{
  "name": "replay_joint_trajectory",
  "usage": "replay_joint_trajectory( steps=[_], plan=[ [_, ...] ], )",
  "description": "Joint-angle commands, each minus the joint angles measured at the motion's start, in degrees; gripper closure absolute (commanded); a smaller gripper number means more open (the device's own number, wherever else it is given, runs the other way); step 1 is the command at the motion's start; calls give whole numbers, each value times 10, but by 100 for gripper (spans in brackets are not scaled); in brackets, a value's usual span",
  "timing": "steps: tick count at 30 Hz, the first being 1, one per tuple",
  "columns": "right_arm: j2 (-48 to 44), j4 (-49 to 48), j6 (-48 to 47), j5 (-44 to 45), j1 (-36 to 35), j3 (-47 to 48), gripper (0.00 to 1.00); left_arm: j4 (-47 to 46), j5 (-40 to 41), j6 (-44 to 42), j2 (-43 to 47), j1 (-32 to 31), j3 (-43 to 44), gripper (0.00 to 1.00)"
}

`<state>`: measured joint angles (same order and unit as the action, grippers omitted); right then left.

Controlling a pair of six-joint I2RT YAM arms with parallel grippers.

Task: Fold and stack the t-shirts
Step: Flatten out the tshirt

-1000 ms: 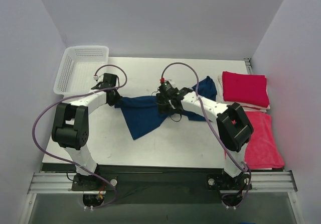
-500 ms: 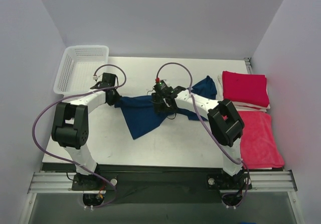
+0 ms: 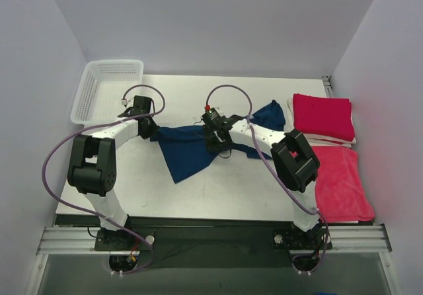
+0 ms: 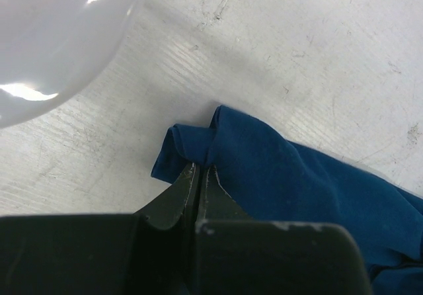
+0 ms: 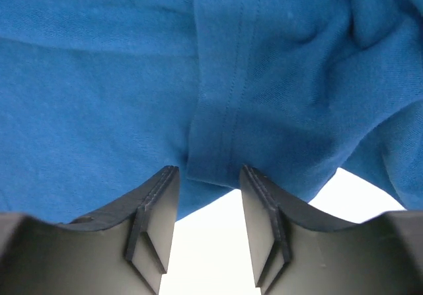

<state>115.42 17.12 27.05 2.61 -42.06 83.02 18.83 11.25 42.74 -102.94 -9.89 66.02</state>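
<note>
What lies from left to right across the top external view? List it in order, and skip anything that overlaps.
White mesh basket → left gripper, shut on the shirt's left corner → navy t-shirt → folded red t-shirt. The right gripper is left out because it sits over the navy t-shirt.

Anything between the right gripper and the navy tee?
Nothing visible. The right gripper is right at the navy t-shirt: its jaws stand apart with a seamed fold of the fabric reaching in between them. The left gripper is shut on a bunched edge of the same shirt.
</note>
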Motion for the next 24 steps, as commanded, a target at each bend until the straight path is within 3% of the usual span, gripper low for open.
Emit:
replay_joint_trajectory(
  steps=[1,11,14,15,17,24],
  plan=[
    [16,31,5,16,-2,-7,60,-25,2,-7,4,9,-2,100],
    [42,46,7,20,-2,-11,60,-26,1,-6,4,14,-7,100],
    [41,49,9,26,-2,-11,74,-25,1,-6,5,15,-8,100],
    [39,49,9,28,-1,-12,88,-25,1,-7,5,15,-8,100],
    [29,55,13,46,-3,-13,98,-25,2,-7,5,15,-6,100],
    [-50,79,8,117,1,-29,100,-12,4,-11,16,17,11,100]
  ],
)
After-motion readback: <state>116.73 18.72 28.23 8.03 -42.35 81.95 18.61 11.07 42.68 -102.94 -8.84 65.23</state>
